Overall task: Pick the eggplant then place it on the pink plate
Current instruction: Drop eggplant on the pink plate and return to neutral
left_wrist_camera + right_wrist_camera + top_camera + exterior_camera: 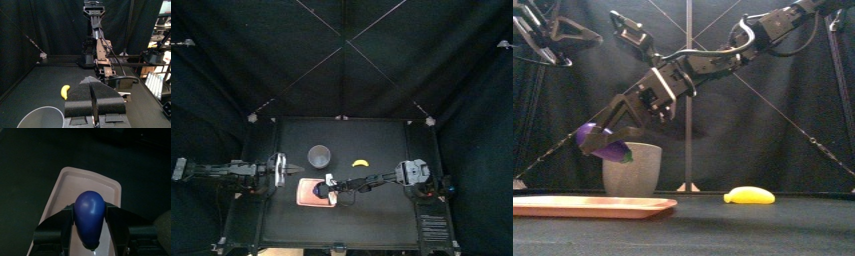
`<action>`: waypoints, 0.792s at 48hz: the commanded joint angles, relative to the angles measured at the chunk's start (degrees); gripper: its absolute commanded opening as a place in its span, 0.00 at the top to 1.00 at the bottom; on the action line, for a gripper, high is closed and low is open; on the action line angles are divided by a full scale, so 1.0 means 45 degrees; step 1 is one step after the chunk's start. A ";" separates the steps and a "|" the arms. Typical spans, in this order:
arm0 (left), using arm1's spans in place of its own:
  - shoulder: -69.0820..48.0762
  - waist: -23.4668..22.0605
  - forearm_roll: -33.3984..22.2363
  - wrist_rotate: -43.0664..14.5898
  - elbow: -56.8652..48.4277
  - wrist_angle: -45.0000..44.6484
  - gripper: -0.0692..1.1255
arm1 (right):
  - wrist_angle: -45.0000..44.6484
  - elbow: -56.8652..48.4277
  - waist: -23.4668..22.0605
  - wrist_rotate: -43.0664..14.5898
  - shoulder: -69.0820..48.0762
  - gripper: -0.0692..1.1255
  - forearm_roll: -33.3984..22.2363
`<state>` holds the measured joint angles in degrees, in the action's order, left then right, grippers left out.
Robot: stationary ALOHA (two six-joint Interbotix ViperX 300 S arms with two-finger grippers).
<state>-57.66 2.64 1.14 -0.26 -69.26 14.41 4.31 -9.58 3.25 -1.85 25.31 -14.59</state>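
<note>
Right hand (613, 138) is clamped on the eggplant (601, 146), one jaw on each side of its body. The eggplant is glossy purple, a smooth rounded bulb with a dark green cap end. It is tilted and held in the air above the pink plate (553, 206), not touching it. The right wrist view shows the bulb's round end sticking out past the jaws, with the plate (67, 185) below it. The plate is a flat, matte pink rectangular tray with rounded corners and a low raised rim. It lies left of the worktop's (385, 215) middle, toward the front edge. The grey cup (631, 172) is tall, speckled, slightly tapered and open-topped. It stands upright behind the plate, nearer the back edge, apart from it. The yellow banana (750, 195) is small, smooth and curved, and lies flat near the worktop's middle, well apart from the plate. Left hand (95, 95) rests at the left edge, jaws together and holding nothing, with the cup's pale rim (41, 118) just beside it.
</note>
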 commanded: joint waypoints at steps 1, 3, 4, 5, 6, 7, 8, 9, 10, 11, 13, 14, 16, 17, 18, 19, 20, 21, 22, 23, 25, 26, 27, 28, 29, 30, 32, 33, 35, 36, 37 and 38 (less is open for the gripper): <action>0.0000 0.0020 0.0020 -0.0020 0.0137 0.0039 0.97 | -0.0117 0.0508 -0.0098 -0.0020 -0.0156 0.27 0.0156; 0.0000 0.0020 0.0020 -0.0020 0.0137 0.0059 0.97 | -0.0215 0.0469 -0.0117 -0.0020 -0.0156 0.21 0.0254; 0.0000 0.0059 0.0020 -0.0020 0.0137 0.0059 0.97 | -0.0234 0.0449 -0.0117 -0.0020 -0.0156 0.20 0.0273; 0.0000 0.0020 0.0020 -0.0020 0.0137 0.0039 0.97 | -0.0254 0.0430 -0.0117 -0.0020 -0.0156 0.18 0.0312; 0.0000 0.0059 0.0020 -0.0020 0.0137 0.0059 0.97 | -0.0254 0.0410 -0.0117 -0.0020 -0.0176 0.16 0.0332; 0.0000 0.0059 0.0020 -0.0020 0.0137 0.0059 0.97 | -0.0273 0.0371 -0.0117 -0.0020 -0.0195 0.15 0.0332; 0.0000 0.0059 0.0020 -0.0020 0.0137 0.0059 0.97 | -0.0273 0.0352 -0.0098 -0.0020 -0.0215 0.14 0.0352; 0.0000 0.0059 0.0020 -0.0020 0.0137 0.0059 0.97 | -0.0273 0.0332 -0.0117 -0.0020 -0.0254 0.13 0.0352; 0.0000 0.0059 0.0020 -0.0020 0.0137 0.0039 0.97 | -0.0254 0.0293 -0.0117 -0.0020 -0.0332 0.13 0.0371; 0.0000 0.0059 0.0020 -0.0020 0.0137 0.0039 0.97 | -0.0273 0.0234 -0.0117 -0.0020 -0.0371 0.13 0.0371; 0.0000 0.0059 0.0020 -0.0020 0.0137 0.0059 0.97 | -0.0273 0.0156 -0.0117 -0.0020 -0.0527 0.13 0.0371; 0.0000 0.0059 0.0020 -0.0020 0.0137 0.0059 0.97 | -0.0273 0.0117 -0.0137 -0.0020 -0.0586 0.13 0.0371; 0.0000 0.0059 0.0020 -0.0020 0.0137 0.0059 0.97 | -0.0293 0.0020 -0.0176 0.0000 -0.0781 0.13 0.0332; 0.0000 0.0059 0.0020 -0.0020 0.0137 0.0059 0.97 | -0.0313 -0.0059 -0.0215 0.0000 -0.0898 0.13 0.0312; 0.0000 0.0059 0.0020 -0.0020 0.0137 0.0059 0.97 | -0.0352 -0.0117 -0.0254 0.0000 -0.1035 0.13 0.0312; 0.0000 0.0059 0.0020 -0.0020 0.0137 0.0039 0.97 | -0.0371 -0.0215 -0.0293 0.0000 -0.1191 0.13 0.0312; 0.0000 0.0059 0.0020 -0.0020 0.0137 0.0039 0.97 | -0.0371 -0.0312 -0.0352 0.0000 -0.1387 0.13 0.0312; 0.0000 0.0059 0.0020 -0.0020 0.0137 0.0059 0.97 | -0.0371 -0.0410 -0.0410 0.0000 -0.1562 0.13 0.0332; 0.0000 0.0059 0.0020 -0.0020 0.0137 0.0059 0.97 | -0.0371 -0.0527 -0.0469 0.0000 -0.1777 0.13 0.0352; 0.0000 0.0059 0.0020 -0.0020 0.0137 0.0059 0.97 | -0.0352 -0.0664 -0.0527 0.0000 -0.1992 0.13 0.0371; 0.0000 0.0078 0.0020 -0.0020 0.0137 0.0059 0.97 | -0.0254 -0.1035 -0.0664 -0.0020 -0.2578 0.13 0.0371; 0.0000 0.0098 0.0020 -0.0020 0.0137 0.0059 0.97 | -0.0234 -0.1211 -0.0684 -0.0020 -0.2812 0.13 0.0371; 0.0000 0.0098 0.0020 -0.0020 0.0137 0.0059 0.97 | -0.0156 -0.1367 -0.0723 -0.0020 -0.3066 0.13 0.0371; 0.0000 0.0117 0.0020 -0.0020 0.0137 0.0059 0.97 | -0.0117 -0.1543 -0.0762 -0.0020 -0.3301 0.13 0.0391; 0.0000 0.0117 0.0020 -0.0020 0.0117 0.0059 0.97 | -0.0020 -0.1719 -0.0781 -0.0039 -0.3574 0.13 0.0410; 0.0000 0.0117 0.0020 -0.0020 0.0117 0.0059 0.97 | 0.0059 -0.1895 -0.0801 -0.0039 -0.3809 0.13 0.0430; 0.0000 0.0137 0.0020 -0.0020 0.0098 0.0059 0.97 | 0.0293 -0.2266 -0.0840 -0.0039 -0.4316 0.13 0.0508; 0.0000 0.0137 0.0020 -0.0020 0.0098 0.0059 0.97 | 0.0430 -0.2441 -0.0859 -0.0039 -0.4551 0.13 0.0547; 0.0000 0.0156 0.0020 -0.0020 0.0098 0.0059 0.97 | 0.0703 -0.2812 -0.0859 -0.0020 -0.5000 0.13 0.0625; 0.0000 0.0156 0.0020 -0.0020 0.0098 0.0039 0.97 | 0.0840 -0.2988 -0.0879 -0.0020 -0.5195 0.13 0.0664; -0.0020 0.0156 0.0020 -0.0020 0.0078 0.0059 0.97 | 0.0957 -0.3164 -0.0879 -0.0020 -0.5410 0.13 0.0684; 0.0000 0.0156 0.0020 -0.0020 0.0078 0.0039 0.97 | 0.1133 -0.3437 -0.0879 -0.0020 -0.5703 0.13 0.0723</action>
<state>-57.83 3.08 1.14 -0.26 -69.61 14.33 6.86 -22.68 -0.62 -2.02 5.63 -11.95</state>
